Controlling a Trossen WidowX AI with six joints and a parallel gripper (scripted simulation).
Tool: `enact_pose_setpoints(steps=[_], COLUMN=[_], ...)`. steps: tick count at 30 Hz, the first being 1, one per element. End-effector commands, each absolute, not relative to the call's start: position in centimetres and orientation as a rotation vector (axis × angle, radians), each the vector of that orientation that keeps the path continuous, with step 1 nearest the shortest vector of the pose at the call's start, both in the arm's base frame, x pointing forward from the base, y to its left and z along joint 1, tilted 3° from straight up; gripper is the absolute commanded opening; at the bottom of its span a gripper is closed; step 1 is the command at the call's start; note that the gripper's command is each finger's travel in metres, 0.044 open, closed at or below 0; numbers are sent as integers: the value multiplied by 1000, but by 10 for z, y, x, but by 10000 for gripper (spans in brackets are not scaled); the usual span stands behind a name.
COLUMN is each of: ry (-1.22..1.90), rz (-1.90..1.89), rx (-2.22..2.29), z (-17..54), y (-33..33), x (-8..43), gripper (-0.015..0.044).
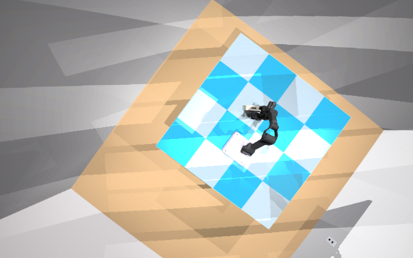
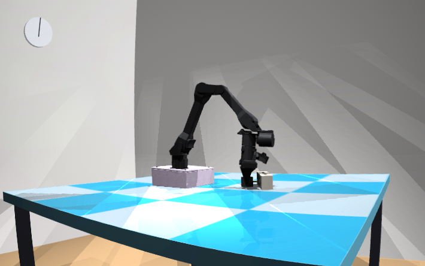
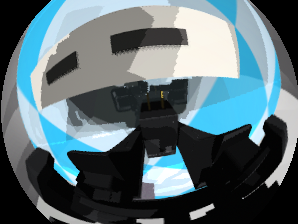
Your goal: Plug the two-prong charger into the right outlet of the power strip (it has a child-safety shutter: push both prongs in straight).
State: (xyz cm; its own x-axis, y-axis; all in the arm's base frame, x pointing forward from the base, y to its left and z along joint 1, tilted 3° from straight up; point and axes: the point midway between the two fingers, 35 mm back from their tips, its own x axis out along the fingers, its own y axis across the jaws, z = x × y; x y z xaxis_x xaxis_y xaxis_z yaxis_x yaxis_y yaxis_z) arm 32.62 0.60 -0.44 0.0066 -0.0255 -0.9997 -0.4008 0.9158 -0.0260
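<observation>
The cream power strip point(image 1: 247, 107) point(image 2: 267, 182) point(image 3: 210, 57) stands on the checkered table, with dark slots along its top. Its outlet face is dark and partly hidden in the wrist view. My gripper point(image 2: 247, 181) point(image 3: 157, 124) points down, low over the table, and is shut on the black charger point(image 3: 159, 127). The charger's two gold prongs point(image 3: 155, 101) point at the outlet face. In the exterior view the prongs point(image 2: 254, 181) span a small gap between charger and strip. Whether their tips touch or enter an outlet, and which one, I cannot tell.
The arm's base stands on a pale pinkish box point(image 1: 232, 149) point(image 2: 169, 177) beside the strip. The blue and white table point(image 1: 195, 118) point(image 2: 213, 232) carries both. A wall clock point(image 2: 38, 32) hangs at the back left, far from the arm.
</observation>
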Motion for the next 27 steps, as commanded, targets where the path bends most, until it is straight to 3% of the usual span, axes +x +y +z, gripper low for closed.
enact_pose_setpoints(steps=[1, 27], ry=[1541, 1540], rz=[303, 303], rx=[-340, -340], z=[-3, -2], y=[8, 10], x=[329, 331], gripper=[0, 0])
